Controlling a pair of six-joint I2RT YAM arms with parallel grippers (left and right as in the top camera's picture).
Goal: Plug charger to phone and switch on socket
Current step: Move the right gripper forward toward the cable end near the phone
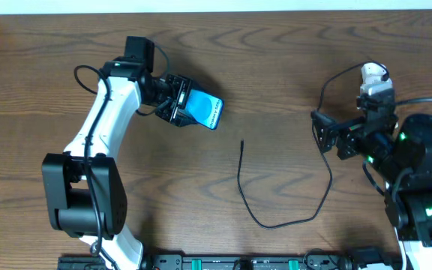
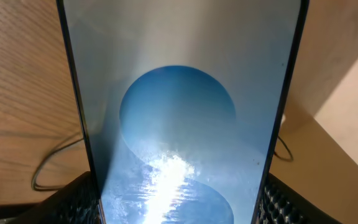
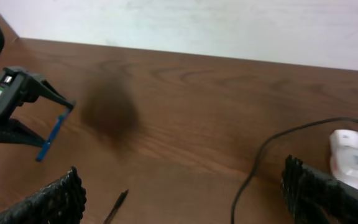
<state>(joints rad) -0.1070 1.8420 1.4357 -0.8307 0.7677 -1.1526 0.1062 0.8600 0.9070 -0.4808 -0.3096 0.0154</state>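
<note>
My left gripper is shut on the phone and holds it tilted above the table at the back left. The phone's blue screen fills the left wrist view, clamped between both fingers. The charger, a thin black cable, lies loose on the table, its connector tip in the middle, below and right of the phone. The tip and cable also show in the right wrist view. My right gripper is open and empty, right of the tip. The white socket lies behind it, partly hidden.
The socket also shows at the right edge of the right wrist view. That view shows the phone edge-on in the left gripper at the far left. A pale wall runs along the table's back edge.
</note>
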